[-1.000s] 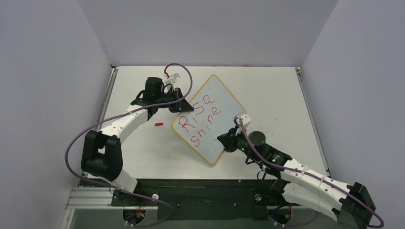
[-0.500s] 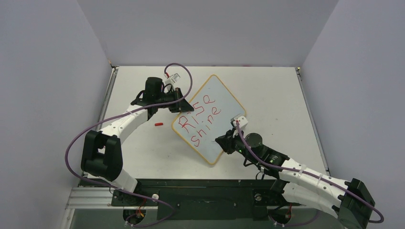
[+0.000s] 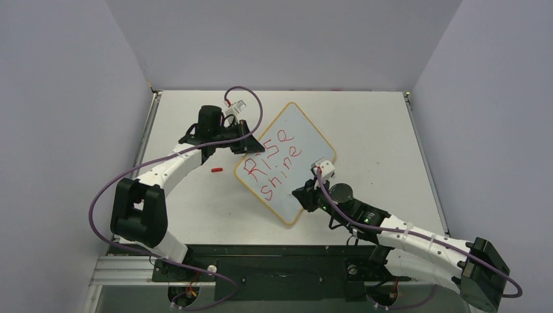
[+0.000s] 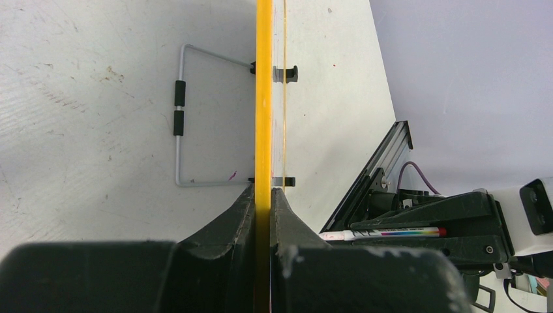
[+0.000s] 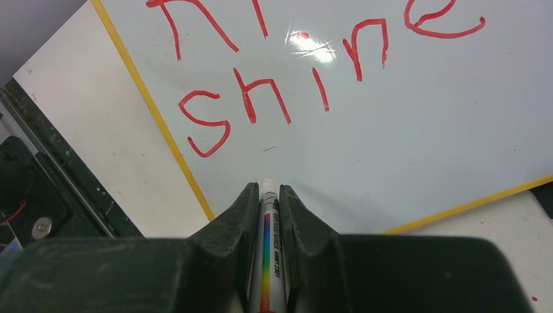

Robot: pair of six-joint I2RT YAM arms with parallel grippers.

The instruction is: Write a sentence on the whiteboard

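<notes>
The bench (image 3: pixel 391 130) carries the whiteboard (image 3: pixel 306 140) at frame centre, propped up; only the left wrist view shows its wire stand (image 4: pixel 177 156). Left jaws are clamped on its yellow edge. Right jaws are clamped on a marker (image 5: pixel 267 248), hard to make out from above; whether the tip touches is unclear

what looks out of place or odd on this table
A small red piece, probably a marker cap, lies loose on the table left of the whiteboard, not touching it. The whiteboard sits diagonal to the table's edges, its yellow frame clamped by the left hand. Nothing looks spilled or broken.
</notes>
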